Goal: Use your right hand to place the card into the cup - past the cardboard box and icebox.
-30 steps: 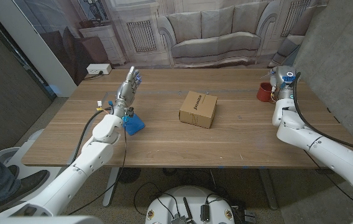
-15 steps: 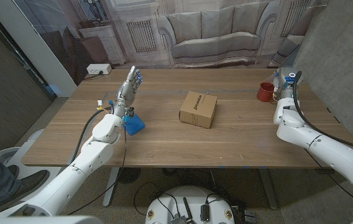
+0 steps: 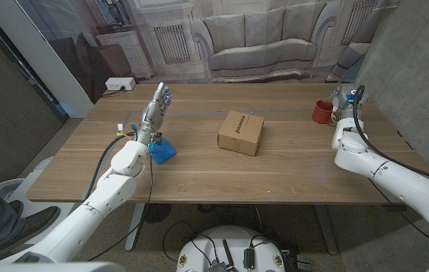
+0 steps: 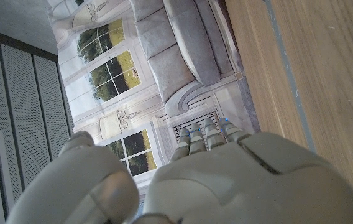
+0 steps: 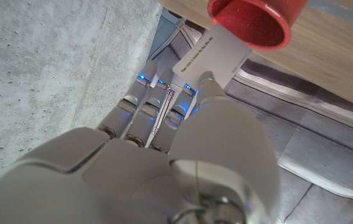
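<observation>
A red cup [image 3: 321, 112] stands at the table's far right; it also appears in the right wrist view [image 5: 251, 22]. My right hand [image 3: 344, 102] is right beside the cup. It pinches a white printed card [image 5: 217, 56] between thumb and fingers [image 5: 145, 93]. The card's far end reaches the cup's rim; whether it is inside I cannot tell. The cardboard box [image 3: 241, 132] sits mid-table. A small blue icebox [image 3: 162, 152] lies at the left, next to my left forearm. My left hand [image 3: 157, 103] is raised beyond it, fingers straight and holding nothing, as the left wrist view [image 4: 226, 180] also shows.
The wooden table [image 3: 275, 170] has bare room between the box and the cup. A grey concrete wall [image 3: 418, 68] rises close to the right arm. A sofa backdrop [image 3: 267, 41] stands behind the table's far edge. A person's shoe [image 3: 29, 223] is at the lower left.
My right hand has shifted slightly beside the cup, so more of the cup is uncovered. The left arm, box and icebox have not moved.
</observation>
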You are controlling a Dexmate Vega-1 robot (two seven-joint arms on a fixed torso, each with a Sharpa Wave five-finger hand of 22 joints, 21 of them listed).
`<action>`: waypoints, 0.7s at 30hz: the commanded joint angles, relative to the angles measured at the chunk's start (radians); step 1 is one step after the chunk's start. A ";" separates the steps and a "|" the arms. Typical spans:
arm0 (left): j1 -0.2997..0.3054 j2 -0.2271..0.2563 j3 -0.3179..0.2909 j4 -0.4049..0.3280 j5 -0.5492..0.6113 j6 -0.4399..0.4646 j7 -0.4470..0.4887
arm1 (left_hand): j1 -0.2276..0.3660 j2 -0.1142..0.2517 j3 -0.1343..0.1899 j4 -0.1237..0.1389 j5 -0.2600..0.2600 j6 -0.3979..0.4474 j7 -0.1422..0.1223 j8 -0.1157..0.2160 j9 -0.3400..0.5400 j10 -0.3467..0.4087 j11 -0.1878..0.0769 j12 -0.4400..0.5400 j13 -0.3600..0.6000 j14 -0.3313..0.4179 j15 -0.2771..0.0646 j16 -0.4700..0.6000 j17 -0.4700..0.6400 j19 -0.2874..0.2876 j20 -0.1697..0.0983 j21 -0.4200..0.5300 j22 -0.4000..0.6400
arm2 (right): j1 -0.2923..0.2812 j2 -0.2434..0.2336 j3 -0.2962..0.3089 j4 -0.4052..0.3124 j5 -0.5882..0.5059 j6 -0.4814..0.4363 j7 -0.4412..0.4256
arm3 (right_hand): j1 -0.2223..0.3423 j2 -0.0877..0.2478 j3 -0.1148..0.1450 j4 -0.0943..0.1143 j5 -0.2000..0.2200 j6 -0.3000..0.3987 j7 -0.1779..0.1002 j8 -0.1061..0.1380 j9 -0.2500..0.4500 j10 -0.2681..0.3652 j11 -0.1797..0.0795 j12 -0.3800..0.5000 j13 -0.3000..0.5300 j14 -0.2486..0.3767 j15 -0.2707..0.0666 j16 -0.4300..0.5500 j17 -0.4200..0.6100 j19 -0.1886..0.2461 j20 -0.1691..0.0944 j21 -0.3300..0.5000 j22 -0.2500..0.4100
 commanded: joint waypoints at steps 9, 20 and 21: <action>0.029 0.005 -0.010 -0.015 -0.004 -0.007 0.011 | 0.001 0.006 -0.010 0.002 -0.001 0.005 0.002 -0.002 0.002 0.000 -0.002 0.001 0.005 -0.010 -0.002 -0.002 0.002 -0.011 0.005 -0.005 0.004 | 0.026 0.000 -0.036 0.007 -0.001 -0.023 0.041 | -0.014 0.000 0.006 0.011 0.001 -0.076 0.000 0.002 0.020 -0.077 -0.003 0.005 0.018 -0.009 -0.106 0.000 0.004 -0.018 -0.135 -0.017 0.000; 0.037 0.008 -0.016 -0.021 -0.003 -0.011 0.014 | 0.002 0.007 -0.012 0.002 -0.001 0.005 0.001 -0.002 0.002 0.000 -0.003 0.001 0.005 -0.009 0.000 -0.001 0.003 -0.010 0.006 -0.004 0.004 | 0.035 -0.002 -0.052 0.007 -0.004 -0.037 0.069 | -0.030 -0.018 -0.005 0.013 0.006 -0.133 0.000 -0.009 0.028 -0.144 -0.003 0.001 0.020 -0.047 -0.101 -0.001 0.009 -0.040 -0.128 -0.035 0.000; 0.037 0.008 -0.016 -0.022 -0.004 -0.011 0.015 | 0.002 0.007 -0.012 0.002 -0.002 0.005 0.001 -0.002 0.002 0.000 -0.003 0.001 0.005 -0.009 0.000 -0.001 0.003 -0.011 0.006 -0.004 0.004 | 0.035 -0.004 -0.052 0.003 -0.003 -0.038 0.072 | -0.031 -0.021 -0.007 0.012 0.007 -0.137 -0.001 -0.011 0.028 -0.146 -0.003 0.002 0.020 -0.051 -0.101 -0.002 0.010 -0.041 -0.128 -0.036 -0.001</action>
